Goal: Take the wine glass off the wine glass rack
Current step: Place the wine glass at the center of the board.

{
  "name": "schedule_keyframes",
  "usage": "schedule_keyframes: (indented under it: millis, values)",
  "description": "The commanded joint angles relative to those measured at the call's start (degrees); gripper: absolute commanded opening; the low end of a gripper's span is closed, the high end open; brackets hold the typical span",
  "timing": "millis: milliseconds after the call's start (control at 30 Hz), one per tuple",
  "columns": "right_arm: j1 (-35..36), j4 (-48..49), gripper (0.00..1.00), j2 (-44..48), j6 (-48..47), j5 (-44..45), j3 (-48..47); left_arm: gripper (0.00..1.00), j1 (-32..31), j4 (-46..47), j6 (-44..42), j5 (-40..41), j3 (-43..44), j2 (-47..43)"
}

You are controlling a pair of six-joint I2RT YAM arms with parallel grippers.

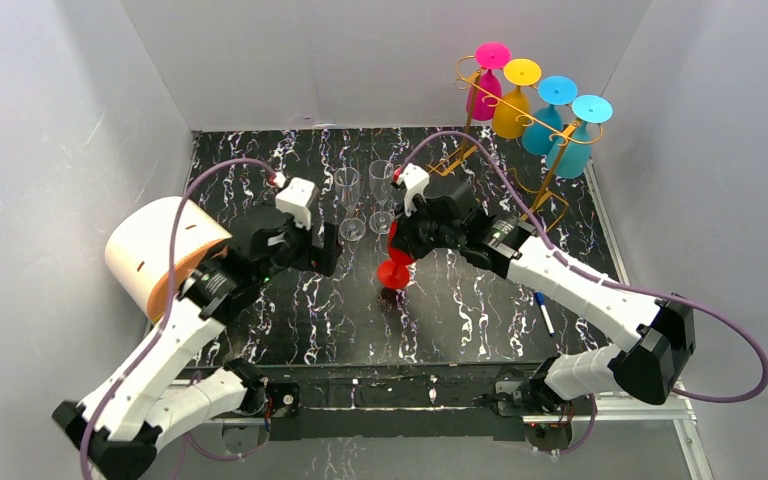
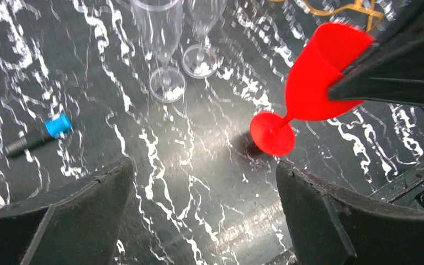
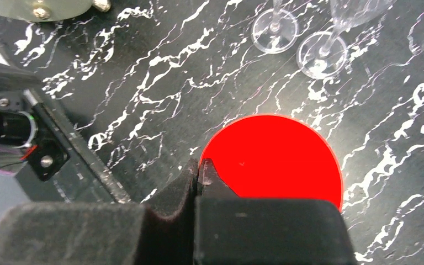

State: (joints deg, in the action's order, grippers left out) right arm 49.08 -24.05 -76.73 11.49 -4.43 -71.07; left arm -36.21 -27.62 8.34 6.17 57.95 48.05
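The gold wire wine glass rack (image 1: 457, 158) stands at the back right, and its wire shows at the top of the left wrist view (image 2: 342, 8). A pink (image 1: 485, 95), a yellow (image 1: 511, 112) and two blue glasses (image 1: 572, 150) hang on it upside down. My right gripper (image 1: 407, 238) (image 3: 200, 168) is shut on the bowl of a red wine glass (image 1: 394, 265) (image 2: 320, 72) (image 3: 276, 154). The glass is tilted in mid-table, with its foot in the air above the tabletop. My left gripper (image 1: 325, 255) (image 2: 203, 165) is open and empty, just left of the red glass.
Two clear flutes (image 1: 348, 195) (image 2: 163, 38) (image 3: 321, 55) stand upright just behind the grippers. A white and orange cylinder (image 1: 155, 255) lies at the left edge. A blue-capped pen (image 1: 544, 312) lies at the right front, and a blue-capped marker (image 2: 38, 135) shows in the left wrist view.
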Motion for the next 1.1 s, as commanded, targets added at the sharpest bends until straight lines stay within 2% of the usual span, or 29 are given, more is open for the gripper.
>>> schedule_keyframes:
  millis: [0, 133, 333, 533, 767, 1067]
  values:
    - [3.6, 7.0, 0.01, 1.6, -4.9, 10.8, 1.2, 0.98, 0.4, -5.3, 5.4, 3.2, 1.4, 6.0]
    - [7.2, 7.8, 0.01, 0.2, -6.0, 14.1, 1.5, 0.98, 1.5, -3.7, 8.1, 3.3, 2.7, 6.7]
    - [9.7, 8.5, 0.01, -2.3, -6.9, 14.5, 1.2, 0.98, 3.5, -4.9, 9.0, 1.3, 5.1, 6.2]
    - [9.9, 12.1, 0.01, -4.7, -5.0, 13.1, 1.1, 0.98, 3.7, -9.2, 10.5, 9.2, 4.6, 1.9]
    - [10.4, 15.8, 0.01, -11.0, -4.3, 14.4, -2.4, 0.98, 3.7, -10.8, 10.2, 12.6, 4.0, -4.7]
    - [11.8, 17.3, 0.01, -20.3, -6.9, 16.7, -9.0, 0.98, 3.7, -13.9, 10.3, 20.9, 3.9, -10.8]
